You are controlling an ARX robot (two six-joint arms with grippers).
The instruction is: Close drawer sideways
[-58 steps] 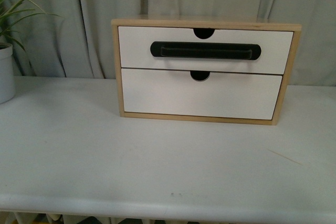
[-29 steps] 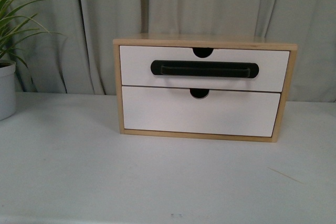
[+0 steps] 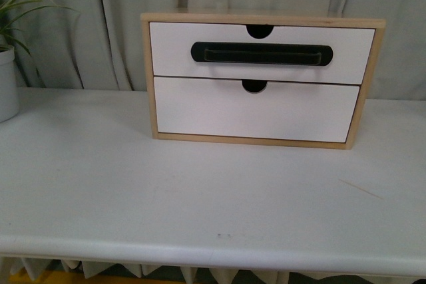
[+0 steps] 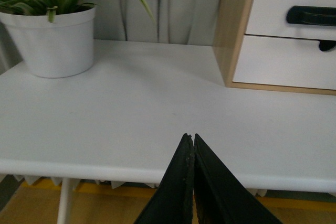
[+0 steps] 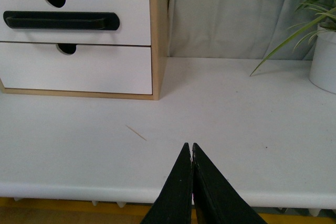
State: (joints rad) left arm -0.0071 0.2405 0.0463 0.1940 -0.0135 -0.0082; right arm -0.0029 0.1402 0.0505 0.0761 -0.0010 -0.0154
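1. Nearest to me, my left tool (image 4: 189,141) hangs over the front edge of the worktop (image 3: 200,191), its two black fingers pressed together at the tips with nothing between them.
2. My right tool (image 5: 189,148) sits the same way over the front edge, fingers closed tip to tip and holding nothing.
3. Neither arm shows in the front view; I only see the tools from their own wrist cameras.
4. Ahead of the right tool a thin pale sliver (image 5: 136,132), like a splinter or toothpick, lies flat on the white surface, well apart from everything else.
5. Farther back stands a light wooden cabinet (image 3: 146,78) with two white fronts stacked one above the other.
6. The drawer (image 3: 259,52) is the upper one, with a long black bar handle (image 3: 261,54) and a half-round notch at its top edge.
7. From the front its face looks about flush with the frame, but I cannot be sure from this angle that it is fully in.
8. The lower drawer front (image 3: 256,109) is plain, with only a notch at its top.
9. A white pot with a green plant (image 4: 52,40) stands at the left side, well apart from the cabinet.
10. Grey curtains (image 3: 80,24) hang behind everything.
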